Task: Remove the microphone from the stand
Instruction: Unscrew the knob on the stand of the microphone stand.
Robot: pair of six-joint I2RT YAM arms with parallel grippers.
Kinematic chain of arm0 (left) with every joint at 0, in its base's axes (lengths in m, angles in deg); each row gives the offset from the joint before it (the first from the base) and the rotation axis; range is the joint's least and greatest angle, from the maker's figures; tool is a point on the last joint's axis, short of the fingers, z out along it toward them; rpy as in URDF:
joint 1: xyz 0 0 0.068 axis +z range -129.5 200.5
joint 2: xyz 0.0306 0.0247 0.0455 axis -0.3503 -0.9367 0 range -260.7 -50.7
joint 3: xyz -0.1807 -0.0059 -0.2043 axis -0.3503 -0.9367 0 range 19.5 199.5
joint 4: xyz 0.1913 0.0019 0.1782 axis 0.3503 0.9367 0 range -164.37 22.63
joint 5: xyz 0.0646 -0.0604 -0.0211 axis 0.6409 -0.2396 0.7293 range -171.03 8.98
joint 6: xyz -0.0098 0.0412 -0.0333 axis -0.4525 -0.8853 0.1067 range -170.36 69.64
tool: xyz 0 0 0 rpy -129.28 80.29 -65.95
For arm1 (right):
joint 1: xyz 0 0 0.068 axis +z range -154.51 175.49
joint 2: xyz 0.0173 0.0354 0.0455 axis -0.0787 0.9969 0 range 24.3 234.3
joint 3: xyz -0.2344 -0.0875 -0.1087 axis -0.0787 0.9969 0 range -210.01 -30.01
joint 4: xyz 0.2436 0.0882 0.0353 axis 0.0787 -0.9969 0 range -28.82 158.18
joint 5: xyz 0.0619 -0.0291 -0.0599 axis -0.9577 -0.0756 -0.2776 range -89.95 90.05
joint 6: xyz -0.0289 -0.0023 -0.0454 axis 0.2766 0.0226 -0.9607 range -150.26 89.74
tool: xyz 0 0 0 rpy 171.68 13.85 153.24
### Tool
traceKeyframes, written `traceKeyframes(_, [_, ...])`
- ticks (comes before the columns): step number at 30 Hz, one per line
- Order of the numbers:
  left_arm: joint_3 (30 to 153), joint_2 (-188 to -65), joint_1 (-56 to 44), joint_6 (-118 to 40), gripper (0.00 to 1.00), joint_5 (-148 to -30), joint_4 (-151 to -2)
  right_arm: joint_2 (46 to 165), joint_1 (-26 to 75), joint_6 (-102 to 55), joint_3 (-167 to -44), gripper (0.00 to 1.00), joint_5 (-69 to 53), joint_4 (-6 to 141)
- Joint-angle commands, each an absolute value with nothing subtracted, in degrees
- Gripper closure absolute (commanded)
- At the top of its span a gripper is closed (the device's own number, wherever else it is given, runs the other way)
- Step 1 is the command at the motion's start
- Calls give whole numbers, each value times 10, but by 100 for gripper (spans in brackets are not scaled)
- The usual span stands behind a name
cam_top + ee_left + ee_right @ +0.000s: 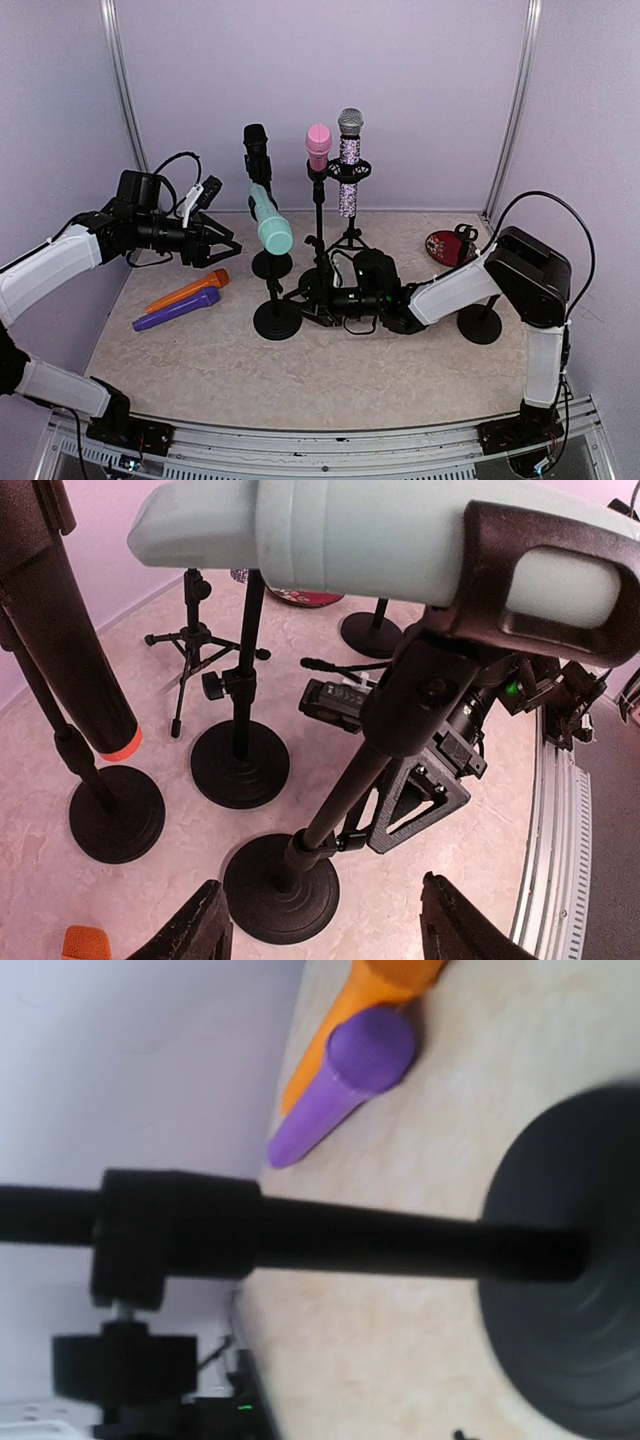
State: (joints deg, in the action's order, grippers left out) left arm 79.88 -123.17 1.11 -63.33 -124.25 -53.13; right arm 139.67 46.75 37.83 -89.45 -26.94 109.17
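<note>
Left wrist view first: my left gripper [322, 885] has its fingers [200, 925] spread apart with nothing between them. The teal microphone [350, 540] lies tilted just above and ahead of them, seated in the black clip [545, 590] of its stand [335, 810]. That's the one I'm after, I reckon, since the open jaws sit right beside its body.

Over to my right gripper [314, 303]: it's low against that stand's pole [400, 1245], close to the round base [570, 1310], most likely to pin the stand so it doesn't tip when the mic is pulled. It isn't actually clamped on the pole yet; its own camera shows the pole right across but no fingers. Beyond the pole lie a purple microphone [340, 1090] and an orange microphone [375, 985].
</note>
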Motion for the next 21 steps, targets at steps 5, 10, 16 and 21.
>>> traceKeyframes(5, [787,-1222,14,-658,37,-1247,-519,1453,473,543,-938,46,-303,1262])
traceKeyframes(10, [787,-1222,13,-660,37,-1245,-518,1491,475,597,-948,49,-291,1326])
traceKeyframes(16, [786,-1221,11,-664,36,-1243,-518,1507,480,616,-950,56,-276,1352])
traceKeyframes(21, [785,-1223,5,-664,36,-1242,-518,1525,481,646,-957,58,-267,1397])
